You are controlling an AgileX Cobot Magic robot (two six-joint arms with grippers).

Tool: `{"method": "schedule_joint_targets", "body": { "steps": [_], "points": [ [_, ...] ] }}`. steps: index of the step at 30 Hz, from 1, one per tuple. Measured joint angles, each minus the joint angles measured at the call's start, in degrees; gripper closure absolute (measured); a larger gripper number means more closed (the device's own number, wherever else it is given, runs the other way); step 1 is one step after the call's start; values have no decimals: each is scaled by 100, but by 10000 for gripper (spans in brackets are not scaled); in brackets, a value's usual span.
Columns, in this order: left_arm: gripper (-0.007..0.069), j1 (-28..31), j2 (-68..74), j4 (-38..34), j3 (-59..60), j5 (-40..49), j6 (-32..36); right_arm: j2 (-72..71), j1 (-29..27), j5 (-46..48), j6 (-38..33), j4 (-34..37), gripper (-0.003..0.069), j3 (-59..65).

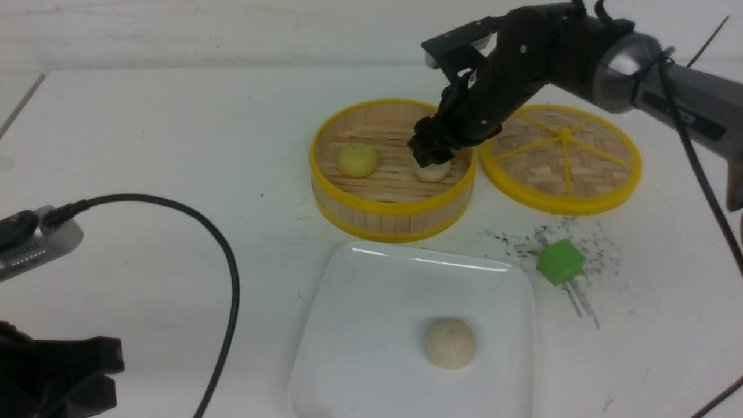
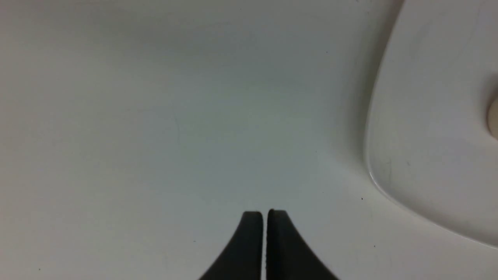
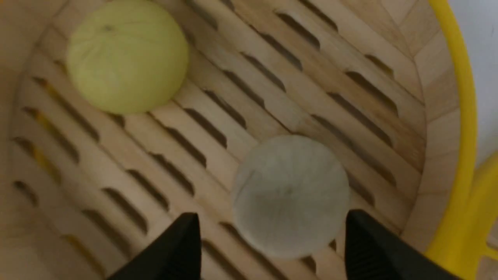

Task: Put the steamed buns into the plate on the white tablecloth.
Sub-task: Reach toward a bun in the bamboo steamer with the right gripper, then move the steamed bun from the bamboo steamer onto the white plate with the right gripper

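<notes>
Fingers of the right gripper [image 3: 272, 221], in the front view, are over the white bun [image 1: 432, 170] inside the steamer [image 1: 395, 206]; in the left wrist view, the left gripper [image 2: 265, 214] is closed near the plate [image 2: 432, 155]; in the right wrist view, the right one stands wide at this bun.

Green cube [image 1: 561, 262], apparently scuffed underneath; woven lid [image 1: 586, 159] beside bamboo steamer [image 1: 393, 216].
</notes>
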Motion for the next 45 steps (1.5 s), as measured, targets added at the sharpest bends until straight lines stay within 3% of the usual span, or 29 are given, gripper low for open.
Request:
{"method": "schedule_joint_targets", "body": {
  "steps": [3,6,9,12,23,26,31,35,40,45],
  "points": [
    [579,0,0,0,0,0,0,140,0,-91,6,2,221,0],
    [572,0,0,0,0,0,0,208,0,-111,6,57,346,0],
    [570,0,0,0,0,0,0,207,0,-98,6,88,545,-6],
    [570,0,0,0,0,0,0,114,0,36,6,95,638,-55],
    [558,0,0,0,0,7,0,-1904,0,2324,20,384,641,-279],
    [553,0,0,0,0,7,0,-2487,0,2575,88,487,641,-132],
    [552,0,0,5,0,7,0,-3249,44,2606,175,859,640,1028],
    [543,0,0,5,0,7,0,-3701,240,2580,174,1148,638,2909],
    [536,0,0,46,0,1,0,-3749,500,1731,174,1220,635,4542],
    [532,0,0,76,0,1,0,-3744,864,982,169,1220,631,5369]
  ]
}}
